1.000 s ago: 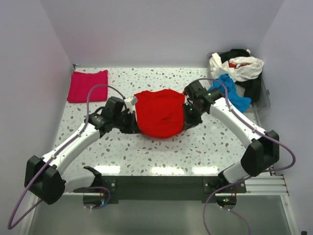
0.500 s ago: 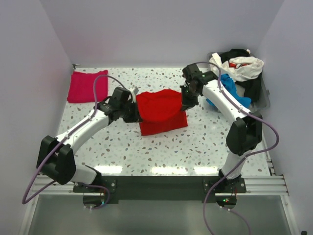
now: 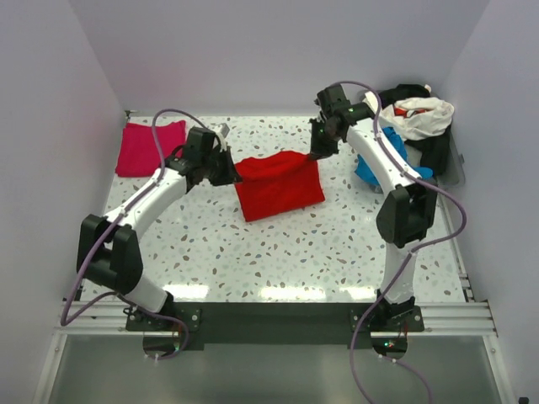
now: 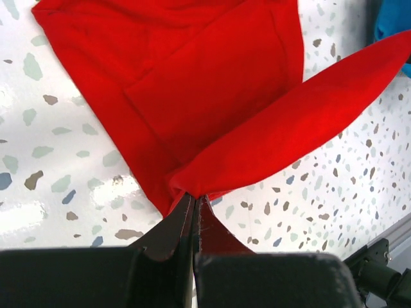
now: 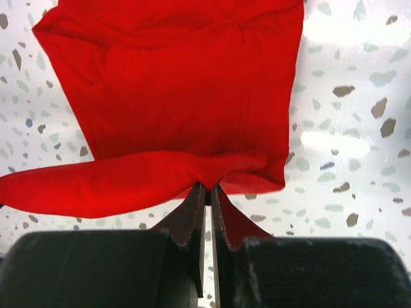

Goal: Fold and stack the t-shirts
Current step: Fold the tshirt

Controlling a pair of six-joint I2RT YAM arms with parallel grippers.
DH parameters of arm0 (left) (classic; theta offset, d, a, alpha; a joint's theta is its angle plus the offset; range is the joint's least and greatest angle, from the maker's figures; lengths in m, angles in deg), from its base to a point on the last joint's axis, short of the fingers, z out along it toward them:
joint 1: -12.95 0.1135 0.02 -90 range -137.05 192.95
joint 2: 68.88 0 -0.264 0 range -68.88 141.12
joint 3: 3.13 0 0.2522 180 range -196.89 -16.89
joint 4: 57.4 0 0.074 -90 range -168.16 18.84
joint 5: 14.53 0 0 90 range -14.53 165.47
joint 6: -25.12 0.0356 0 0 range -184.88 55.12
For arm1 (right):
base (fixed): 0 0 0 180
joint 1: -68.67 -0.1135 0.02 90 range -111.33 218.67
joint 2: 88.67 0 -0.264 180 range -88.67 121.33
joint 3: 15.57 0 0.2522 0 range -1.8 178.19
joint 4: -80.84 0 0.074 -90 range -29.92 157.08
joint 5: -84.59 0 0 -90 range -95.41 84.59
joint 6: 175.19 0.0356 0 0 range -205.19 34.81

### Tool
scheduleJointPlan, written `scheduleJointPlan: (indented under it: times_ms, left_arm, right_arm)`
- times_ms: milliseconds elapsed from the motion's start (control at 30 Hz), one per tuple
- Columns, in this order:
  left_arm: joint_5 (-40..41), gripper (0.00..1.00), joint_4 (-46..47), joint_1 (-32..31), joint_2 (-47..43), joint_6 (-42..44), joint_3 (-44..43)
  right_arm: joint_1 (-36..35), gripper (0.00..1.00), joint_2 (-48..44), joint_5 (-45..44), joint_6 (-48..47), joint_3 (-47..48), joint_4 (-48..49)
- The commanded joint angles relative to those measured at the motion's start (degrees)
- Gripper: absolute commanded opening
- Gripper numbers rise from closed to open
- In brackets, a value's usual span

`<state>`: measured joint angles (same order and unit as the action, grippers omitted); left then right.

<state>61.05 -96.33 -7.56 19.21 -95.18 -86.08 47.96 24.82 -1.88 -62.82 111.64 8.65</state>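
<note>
**Top view, read from nine o'clock to three o'clock.** A folded magenta-pink t-shirt [image 3: 152, 147] is seen lying flat at ten o'clock on the worktop [image 3: 278, 252]. The left hand [image 3: 229, 168] is closed fully, its fingers pressed together on the nine-o'clock corner of the red t-shirt [image 3: 282, 189]. This shirt is found at the centre of the worktop. Its near part is laid on the surface, and its twelve-o'clock edge is held raised between the two hands. The right hand [image 3: 317, 154] is likewise clamped to, with the three-o'clock corner pinched between its fingers, as is confirmed in both wrist views. At two o'clock a loose heap of unfolded shirts is shown, with the blue t-shirt [image 3: 370, 168] nearest the right arm, the white t-shirt [image 3: 418, 114] on top and the black t-shirt [image 3: 435, 153] beneath.

**Step in hand (judged).** A fold of the held edge over the resting layer is taken to be under way.

- Both corners should be carried level and at one pace, with the edge kept taut.
- The resting layer should not be dragged.
- The edge should be lowered onto the cloth before either hand is opened, so that the edges are matched and no slack is trapped.
</note>
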Motion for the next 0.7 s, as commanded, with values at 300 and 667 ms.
scheduleJointPlan:
  times_ms: [300,667]
  left_arm:
    - [-3.87,0.00,4.43,4.25,12.17,4.81,-9.29]
    - [1.49,0.68,5.05,7.42,26.95,4.99,-28.87]
  right_arm:
    - [1.11,0.00,12.54,-1.86,-2.16,13.02,4.21]
    - [4.27,0.43,22.65,-3.18,2.85,26.73,9.74]
